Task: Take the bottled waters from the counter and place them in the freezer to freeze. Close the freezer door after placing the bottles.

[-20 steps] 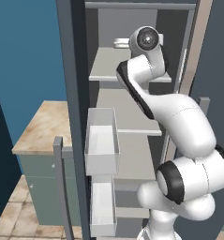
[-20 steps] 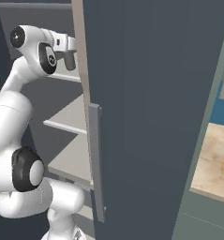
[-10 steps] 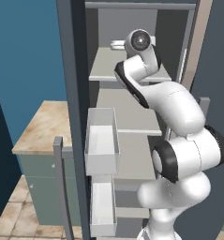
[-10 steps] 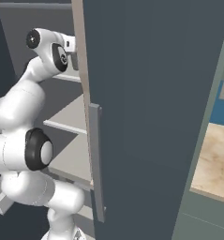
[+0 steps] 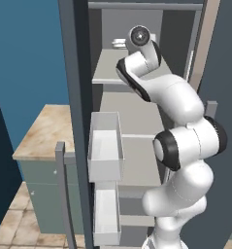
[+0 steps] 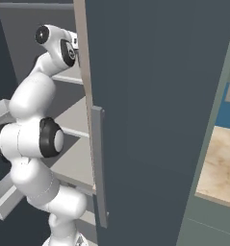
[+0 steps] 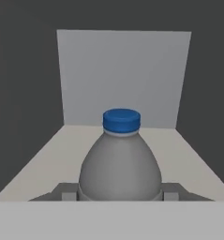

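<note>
Door of freezer (image 5: pixel 76 121) stands open at near left, 2 white bins (image 5: pixel 105 146) on its inner face, 1 bar handle. Counter (image 5: pixel 40 136) lies beyond it at left, no bottle seen on it from here. Arm (image 5: pixel 185 146): vs. a second ago the base views are unchanged, so the base is parked. Elbow has folded in toward the cabinet and the wrist has gone a little deeper over the upper shelf (image 5: pixel 105 68). Shelves counted: 3.

Hand view: gripper (image 7: pixel 119 193) is clamped on 1 grey bottle (image 7: pixel 120 164), blue cap, fingers against both sides of its body. Bottle sits mid-shelf, approx. central between side edges, rear wall well behind. Whether it rests on the shelf: cannot tell.

Assessment: placement in hand, release pending; second bottle and door closing appear outstanding.
</note>
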Motion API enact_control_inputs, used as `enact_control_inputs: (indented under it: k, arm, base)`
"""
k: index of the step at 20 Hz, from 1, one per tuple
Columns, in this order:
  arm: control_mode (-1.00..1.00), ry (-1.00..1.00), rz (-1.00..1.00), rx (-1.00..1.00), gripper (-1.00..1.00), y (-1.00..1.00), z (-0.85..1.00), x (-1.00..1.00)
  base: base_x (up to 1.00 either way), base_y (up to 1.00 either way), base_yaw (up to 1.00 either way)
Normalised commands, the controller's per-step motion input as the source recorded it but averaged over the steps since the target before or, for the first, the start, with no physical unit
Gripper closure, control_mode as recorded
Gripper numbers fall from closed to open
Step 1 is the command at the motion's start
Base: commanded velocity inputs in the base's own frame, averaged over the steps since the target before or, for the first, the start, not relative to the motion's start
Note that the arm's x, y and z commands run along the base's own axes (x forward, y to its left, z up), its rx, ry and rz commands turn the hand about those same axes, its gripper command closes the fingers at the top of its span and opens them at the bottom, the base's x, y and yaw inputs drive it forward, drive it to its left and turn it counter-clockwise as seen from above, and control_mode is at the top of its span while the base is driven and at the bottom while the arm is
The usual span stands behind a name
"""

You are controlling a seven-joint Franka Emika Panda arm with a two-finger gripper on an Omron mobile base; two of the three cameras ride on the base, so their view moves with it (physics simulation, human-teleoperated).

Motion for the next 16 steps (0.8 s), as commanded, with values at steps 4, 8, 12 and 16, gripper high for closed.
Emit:
enact_control_inputs:
  k: [4, 8, 12, 16]
  arm:
    - [-1.0, 0.04, 0.0, 0.0, 1.0, -0.07, -0.2, 0.48]
    - [-1.0, 0.04, 0.0, 0.0, 1.0, -0.11, -0.21, 0.53]
    - [-1.0, 0.02, 0.0, 0.0, 1.0, -0.16, -0.23, 0.46]
    - [-1.0, 0.0, 0.0, 0.0, 1.0, -0.15, -0.34, 0.29]
  base:
    - [0.0, 0.0, 0.0]
    - [0.0, 0.0, 0.0]
    - [0.0, 0.0, 0.0]
    - [0.0, 0.0, 0.0]
